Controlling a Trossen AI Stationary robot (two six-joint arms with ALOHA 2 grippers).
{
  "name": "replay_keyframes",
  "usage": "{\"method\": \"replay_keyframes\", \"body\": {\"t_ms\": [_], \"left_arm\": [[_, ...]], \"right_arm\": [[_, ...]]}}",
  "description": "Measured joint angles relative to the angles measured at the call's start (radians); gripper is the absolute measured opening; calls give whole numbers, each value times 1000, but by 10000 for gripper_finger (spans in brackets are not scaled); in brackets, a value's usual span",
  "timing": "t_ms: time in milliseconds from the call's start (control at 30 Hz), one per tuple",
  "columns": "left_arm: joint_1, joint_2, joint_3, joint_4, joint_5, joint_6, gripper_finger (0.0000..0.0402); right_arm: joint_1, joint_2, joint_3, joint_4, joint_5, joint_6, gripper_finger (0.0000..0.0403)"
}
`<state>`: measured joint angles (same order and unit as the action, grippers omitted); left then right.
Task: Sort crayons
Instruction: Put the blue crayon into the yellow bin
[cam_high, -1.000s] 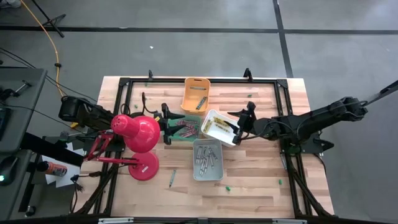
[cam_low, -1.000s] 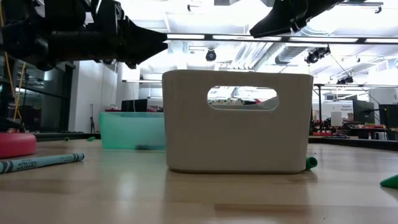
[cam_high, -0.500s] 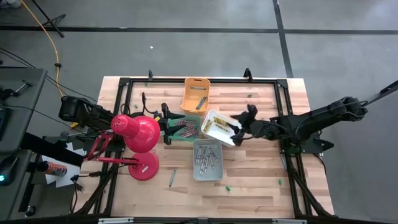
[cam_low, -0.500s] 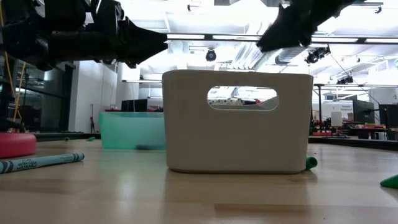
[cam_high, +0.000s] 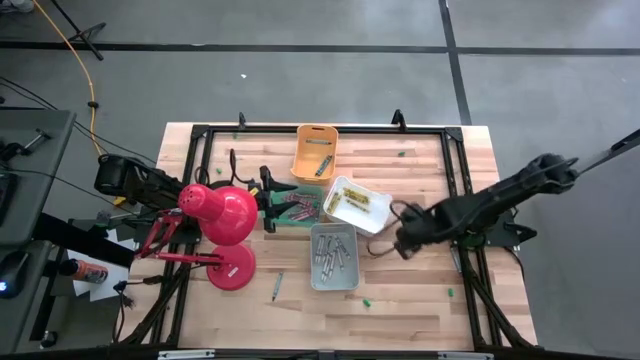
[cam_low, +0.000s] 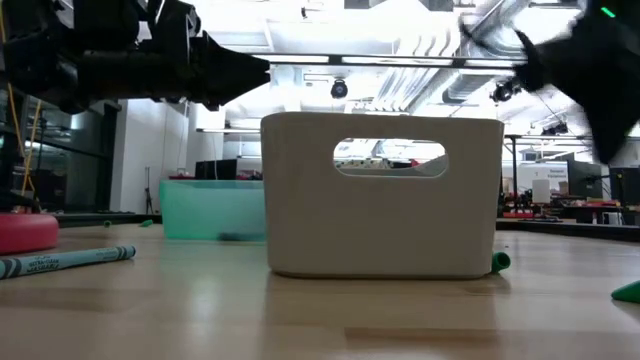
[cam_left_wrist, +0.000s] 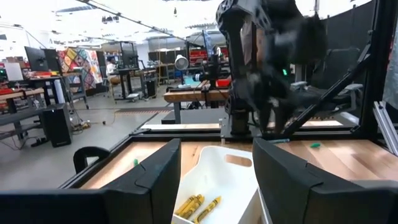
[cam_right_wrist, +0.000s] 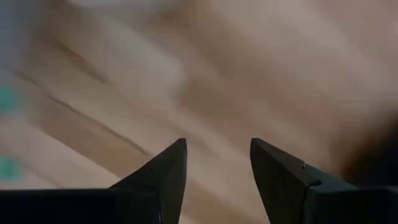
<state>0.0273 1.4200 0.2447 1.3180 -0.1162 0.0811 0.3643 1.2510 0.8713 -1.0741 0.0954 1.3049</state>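
Observation:
Crayons lie sorted in several bins: yellow ones (cam_left_wrist: 198, 205) in a white bin (cam_high: 356, 203), red ones in a green bin (cam_high: 297, 209), grey ones in a pale bin (cam_high: 333, 256), two in an orange bin (cam_high: 314, 152). One loose crayon (cam_high: 277, 287) lies flat on the table near the front. My left gripper (cam_left_wrist: 216, 143) hangs open and level over the green bin, facing the white bin. My right gripper (cam_high: 402, 241) points down over bare wood right of the pale bin, open (cam_right_wrist: 217, 142), with nothing between its fingers.
A red desk lamp (cam_high: 225, 215) stands on the table's left, partly over my left arm. A black frame (cam_high: 330, 128) runs around the work area. Small green specks (cam_high: 367, 302) dot the wood near the front. Bare wood lies under and right of my right gripper.
My right gripper has left the white bin's right end, going toward the near edge and down. It has tipped from level to pointing down and rolled about its own line. Its fingers have stayed apart.

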Motion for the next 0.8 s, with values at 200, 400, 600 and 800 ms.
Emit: {"method": "replay_keyframes", "body": {"t_ms": [200,400,600,800], "left_arm": [[0,0,0,-32,0,-24,186],[0,0,0,-34,0,-6,186],[0,0,0,-35,-3,1,186],[0,0,0,-36,-3,-1,186]], "right_arm": [[108,76,-181,4,-382,243,172],[166,112,-288,50,-432,338,172],[167,193,-295,57,-399,362,172],[165,301,-284,56,-418,354,171]]}}
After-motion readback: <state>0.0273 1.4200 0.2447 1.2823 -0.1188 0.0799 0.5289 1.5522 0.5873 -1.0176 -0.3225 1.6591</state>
